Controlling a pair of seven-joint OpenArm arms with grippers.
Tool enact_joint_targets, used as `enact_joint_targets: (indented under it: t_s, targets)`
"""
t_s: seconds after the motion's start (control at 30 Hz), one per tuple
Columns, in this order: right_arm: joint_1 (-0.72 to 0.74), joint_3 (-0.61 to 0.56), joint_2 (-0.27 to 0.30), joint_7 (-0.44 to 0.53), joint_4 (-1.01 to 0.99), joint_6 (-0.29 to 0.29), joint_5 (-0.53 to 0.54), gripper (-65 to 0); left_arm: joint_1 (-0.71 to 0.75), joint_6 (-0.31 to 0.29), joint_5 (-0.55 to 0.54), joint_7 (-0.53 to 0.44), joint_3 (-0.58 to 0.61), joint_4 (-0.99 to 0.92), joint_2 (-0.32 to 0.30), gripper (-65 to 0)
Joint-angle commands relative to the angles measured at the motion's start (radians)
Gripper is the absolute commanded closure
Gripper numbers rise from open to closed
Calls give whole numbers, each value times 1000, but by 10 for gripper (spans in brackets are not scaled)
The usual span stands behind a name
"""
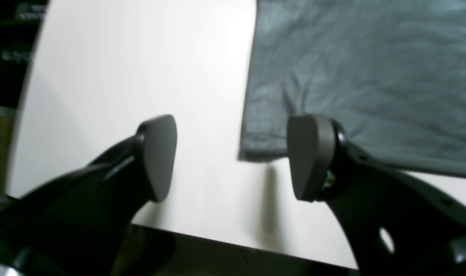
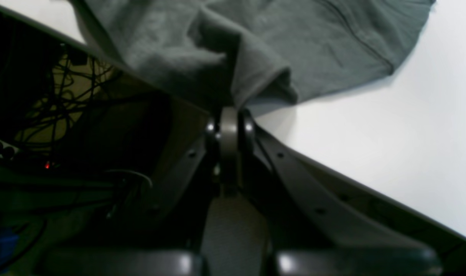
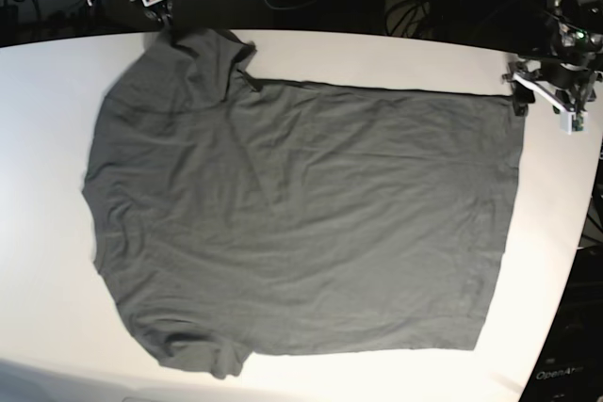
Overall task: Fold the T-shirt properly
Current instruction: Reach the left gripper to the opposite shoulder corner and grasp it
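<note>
**Sideways on the table: shirt spread flat, one corner let go, one sleeve pinched**

Lengthwise, the T-shirt (image 3: 301, 223) runs across the base view: shoulders and sleeves at that view's left, straight hem at its right. It lies spread on the white table (image 3: 47, 327), covering most of the top and reaching close to the far edge. The hem end is a clean, nearly vertical line; the sleeve end is rounder, with one sleeve bunched at the near left and the other drawn up toward the far left corner.

No container shows in any view — the garment rests on the bare tabletop alone.

The fabric is plain dark charcoal-grey, soft and finely wrinkled, with faint creases running along the body and no print. A stitched seam shows near the sleeve edge in the right wrist view.

The left gripper (image 1: 233, 157) stands released, its two pads well apart with white table between them; the shirt's hem corner (image 1: 256, 147) lies flat just beyond the gap, gripped by neither pad. In the base view this gripper sits at the far right, just beside the hem's far corner.

The right gripper (image 2: 229, 126) is clenched at the table's edge, with a fold of sleeve fabric (image 2: 256, 76) gathered at its tips — grasping the T-shirt there.
</note>
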Motion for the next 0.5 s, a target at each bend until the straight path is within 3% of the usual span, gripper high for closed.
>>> enact_joint_targets:
  t_s: [0.0, 0.47]
  targets:
    - [-18, 1, 5, 23, 10, -4, 10, -4, -10, 5, -1, -20, -5, -5, -15, -441]
    - [-18, 0, 5, 21, 10, -4, 10, -4, -47, 4, -1, -23, 53, -50, -13, -441]
